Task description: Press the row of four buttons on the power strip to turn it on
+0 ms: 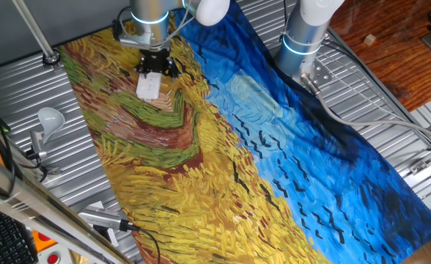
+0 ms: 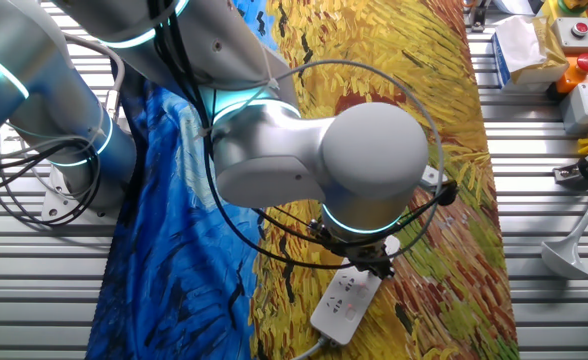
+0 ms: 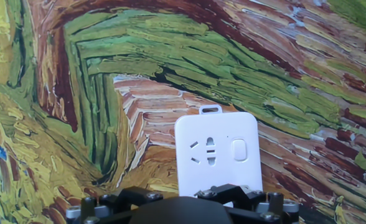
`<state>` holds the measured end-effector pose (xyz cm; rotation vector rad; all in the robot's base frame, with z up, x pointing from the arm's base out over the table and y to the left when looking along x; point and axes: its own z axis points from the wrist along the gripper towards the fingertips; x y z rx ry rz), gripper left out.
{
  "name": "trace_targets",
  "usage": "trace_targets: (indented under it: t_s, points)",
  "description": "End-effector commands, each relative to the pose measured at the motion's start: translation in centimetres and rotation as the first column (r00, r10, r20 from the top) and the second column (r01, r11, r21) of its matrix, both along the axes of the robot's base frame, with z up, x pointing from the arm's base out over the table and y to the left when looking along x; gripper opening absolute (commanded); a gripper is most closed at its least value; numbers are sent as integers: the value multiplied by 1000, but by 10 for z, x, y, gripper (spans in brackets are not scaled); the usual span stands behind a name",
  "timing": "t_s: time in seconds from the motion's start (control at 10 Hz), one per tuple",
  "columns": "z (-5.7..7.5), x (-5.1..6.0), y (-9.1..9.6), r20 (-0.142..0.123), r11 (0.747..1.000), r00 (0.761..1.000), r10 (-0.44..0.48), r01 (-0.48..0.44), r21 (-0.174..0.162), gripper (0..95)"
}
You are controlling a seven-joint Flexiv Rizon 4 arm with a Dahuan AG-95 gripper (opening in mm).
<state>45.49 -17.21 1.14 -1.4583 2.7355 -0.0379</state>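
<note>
Hovering my gripper [image 1: 154,67] right over the power strip [image 1: 149,86], I sit in the upper left of one fixed view, the strip lying flat on the painted cloth [image 1: 274,161] covering the worktop. My gripper's black fingers show at the bottom of the hand view. In the hand view one pale oblong switch [image 3: 238,150] beside a socket shows at lower centre; the rest of the row of four buttons is hidden under the hand. My worry: the smooth white plastic bar could skid on the cloth if I press off-centre, or I could hit a socket instead of a switch. From the other fixed view, the gripper blocks only the upper end of the strip's rounded body.
</note>
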Motion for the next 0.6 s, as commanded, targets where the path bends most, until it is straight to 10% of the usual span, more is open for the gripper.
trace_targets:
  t_s: [0.1,0.2,0.3,0.6]
  points:
    - [-16,1,0,0,1000,1000,-5,5,-7,950]
    - [-16,2,0,0,1000,1000,-8,8,-9,950]
    - [-16,2,0,0,1000,1000,-11,11,-10,760]
    - [-11,7,-4,4,1000,1000,-2,2,-9,760]
